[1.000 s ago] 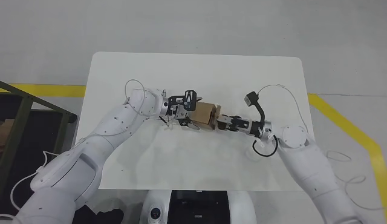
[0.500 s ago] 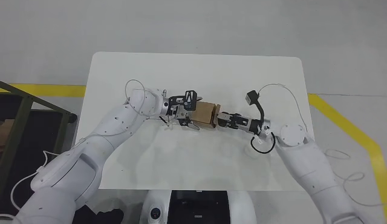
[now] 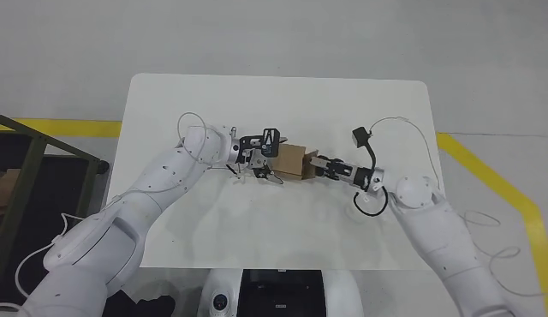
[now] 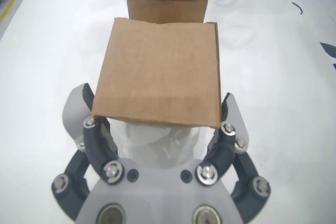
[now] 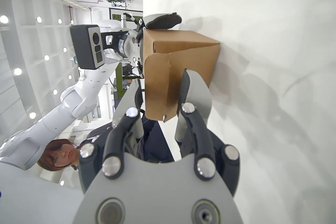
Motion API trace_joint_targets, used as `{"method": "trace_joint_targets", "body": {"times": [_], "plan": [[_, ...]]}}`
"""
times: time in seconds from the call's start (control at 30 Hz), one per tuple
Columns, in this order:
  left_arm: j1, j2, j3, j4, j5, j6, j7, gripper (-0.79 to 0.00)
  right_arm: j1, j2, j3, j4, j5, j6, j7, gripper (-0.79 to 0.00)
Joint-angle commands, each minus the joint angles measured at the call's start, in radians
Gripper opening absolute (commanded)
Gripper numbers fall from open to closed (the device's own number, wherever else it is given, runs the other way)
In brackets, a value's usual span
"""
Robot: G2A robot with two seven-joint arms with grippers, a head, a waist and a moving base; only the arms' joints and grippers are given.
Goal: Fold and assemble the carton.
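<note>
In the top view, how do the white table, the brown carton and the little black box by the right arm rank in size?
1. white table, by far the largest.
2. brown carton, much smaller.
3. black box, the smallest, even though it seems raised a little nearer the camera.

No print can be read anywhere (the carton (image 4: 160,70) is plain brown).

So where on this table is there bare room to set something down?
The whole far strip of the table beyond the carton is bare, as is the near strip between the arms. The middle is crowded: left claw and right claw meet at the carton.
</note>
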Motion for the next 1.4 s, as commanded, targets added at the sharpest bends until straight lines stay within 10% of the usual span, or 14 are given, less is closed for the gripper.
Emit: {"method": "trace_joint_targets", "body": {"times": [0.0,0.3,1.37], "plan": [[0.000,0.000,0.000,0.000,0.000,-0.001,0.000,0.000,-0.006,0.001,0.003,-0.011,-0.017,0.012,-0.014,-0.542],[-0.002,-0.001,0.000,0.003,-0.003,-0.006,-0.001,0.000,-0.008,0.001,0.009,-0.004,0.087,-0.022,0.078,-0.468],[-0.006,-0.002,0.001,0.023,0.001,0.004,0.014,0.000,0.037,-0.020,-0.030,0.074,0.149,-0.051,0.124,-0.603]]}}
